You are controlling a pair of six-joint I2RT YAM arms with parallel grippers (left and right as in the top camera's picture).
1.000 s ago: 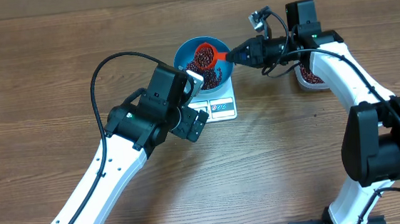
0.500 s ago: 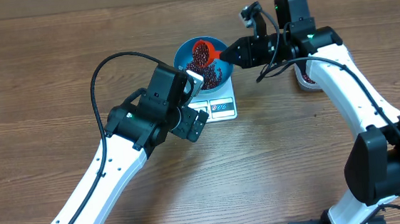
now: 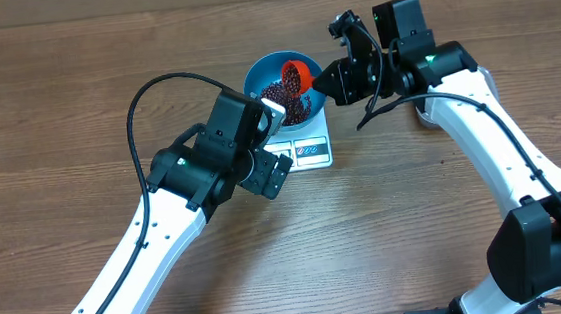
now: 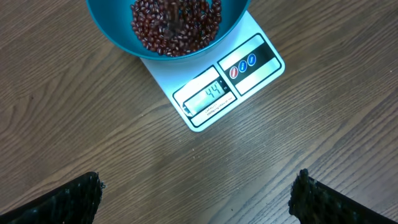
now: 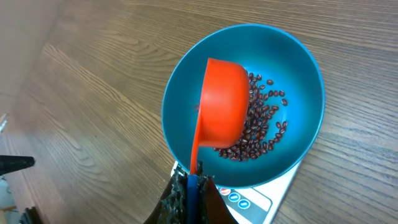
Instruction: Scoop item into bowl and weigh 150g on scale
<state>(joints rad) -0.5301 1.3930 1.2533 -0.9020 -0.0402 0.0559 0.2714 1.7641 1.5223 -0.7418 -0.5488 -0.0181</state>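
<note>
From above, the blue bowl (image 3: 253, 79) sat on the white scale (image 3: 310, 155) on the desk (image 3: 57, 114), red-brown beans (image 3: 299, 105) heaped inside. The right gripper (image 3: 323, 81) was pressed together on the handle of an orange scoop (image 3: 292, 75) held over the bowl. The left gripper (image 3: 278, 145) hung spread wide just beside the scale.

The left wrist view looked down between the spread fingers (image 4: 68, 199) at the beans (image 4: 174, 28) in the bowl (image 4: 106, 25) and the scale (image 4: 186, 78), its display showing 44.

In the right wrist view, the scoop (image 5: 221, 99) lay tipped on its side over the beans (image 5: 264, 121) in the bowl (image 5: 298, 62).
</note>
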